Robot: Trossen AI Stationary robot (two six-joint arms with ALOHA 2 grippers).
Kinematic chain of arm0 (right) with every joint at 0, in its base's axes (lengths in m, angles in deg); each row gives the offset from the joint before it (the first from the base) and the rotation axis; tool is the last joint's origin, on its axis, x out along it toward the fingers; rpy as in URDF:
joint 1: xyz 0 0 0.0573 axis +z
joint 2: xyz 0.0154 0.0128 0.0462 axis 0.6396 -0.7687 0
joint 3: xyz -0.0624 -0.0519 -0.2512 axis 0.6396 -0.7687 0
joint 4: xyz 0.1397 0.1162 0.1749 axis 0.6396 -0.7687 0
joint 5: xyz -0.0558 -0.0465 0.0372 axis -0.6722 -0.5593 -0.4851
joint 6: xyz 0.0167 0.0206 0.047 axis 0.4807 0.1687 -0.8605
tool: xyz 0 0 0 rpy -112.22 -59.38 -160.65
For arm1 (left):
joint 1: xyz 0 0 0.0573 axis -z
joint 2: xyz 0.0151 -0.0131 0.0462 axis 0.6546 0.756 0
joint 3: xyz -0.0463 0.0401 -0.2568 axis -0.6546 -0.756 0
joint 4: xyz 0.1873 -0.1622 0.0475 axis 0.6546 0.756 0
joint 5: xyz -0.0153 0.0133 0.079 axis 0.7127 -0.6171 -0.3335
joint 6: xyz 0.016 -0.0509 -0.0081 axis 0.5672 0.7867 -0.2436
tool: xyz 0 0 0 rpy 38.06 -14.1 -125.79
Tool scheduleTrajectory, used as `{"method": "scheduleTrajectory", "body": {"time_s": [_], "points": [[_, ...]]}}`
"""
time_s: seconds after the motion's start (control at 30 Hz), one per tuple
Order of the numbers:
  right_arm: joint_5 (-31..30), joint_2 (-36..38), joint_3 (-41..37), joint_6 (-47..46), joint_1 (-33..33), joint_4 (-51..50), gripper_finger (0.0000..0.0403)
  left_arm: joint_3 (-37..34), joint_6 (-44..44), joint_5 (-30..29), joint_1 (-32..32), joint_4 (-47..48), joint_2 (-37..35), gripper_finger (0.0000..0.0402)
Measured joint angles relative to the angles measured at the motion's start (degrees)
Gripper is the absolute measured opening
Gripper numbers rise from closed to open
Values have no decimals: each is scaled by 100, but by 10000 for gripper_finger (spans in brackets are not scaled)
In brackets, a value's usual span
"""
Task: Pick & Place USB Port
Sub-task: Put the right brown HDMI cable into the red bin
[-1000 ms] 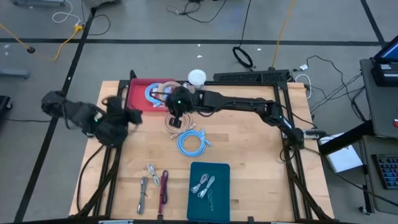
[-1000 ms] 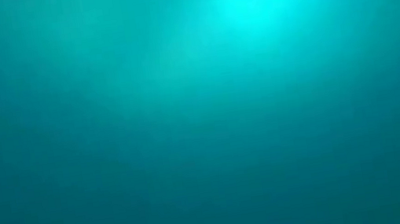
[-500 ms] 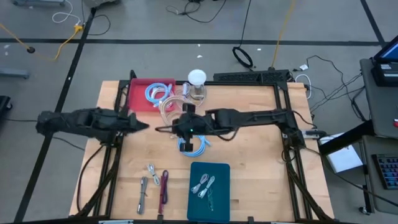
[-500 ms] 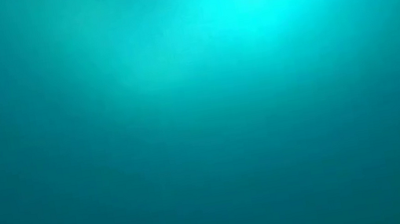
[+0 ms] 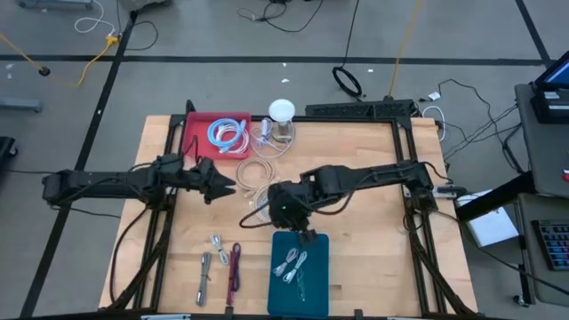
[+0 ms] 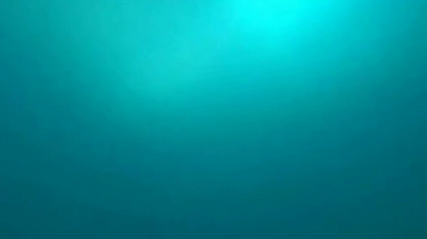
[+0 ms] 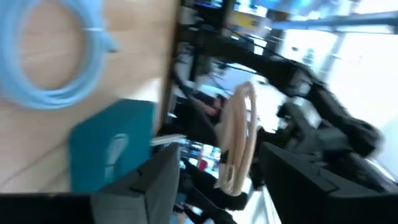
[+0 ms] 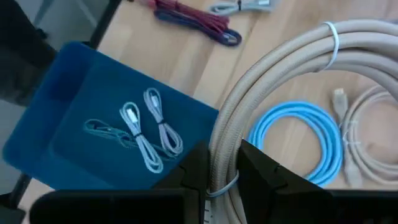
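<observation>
Right gripper [image 8: 221, 171] jaws clamped on beige cable coil [image 8: 280, 81] above blue tray [image 8: 74, 87]; left gripper [image 5: 222, 188] jaws seemingly apart.

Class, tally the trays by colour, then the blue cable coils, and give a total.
Red tray: 1
Teal tray: 1
Blue cable coils, one in the red tray, one on the table: 2
Total: 4

Floor [image 5: 222, 80]: grey, black tape lines | loose cables [image 5: 347, 80] strewn | wood table [image 5: 364, 240] ctr | laptop [image 5: 556, 76] far right
</observation>
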Motion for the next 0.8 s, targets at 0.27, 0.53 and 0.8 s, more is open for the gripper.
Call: {"method": "scheduleTrajectory", "body": {"time_s": [0.27,0.53,0.8], "points": [[139,18,9,-129,113,959,50,124,76,515,-398,-2085,1460,248],[118,29,9,-197,100,1035,50,1162,-292,1030,-223,-2293,2539,248],[109,29,-265,-167,111,1171,44,2467,-592,1758,-28,-2243,3271,248]]}}
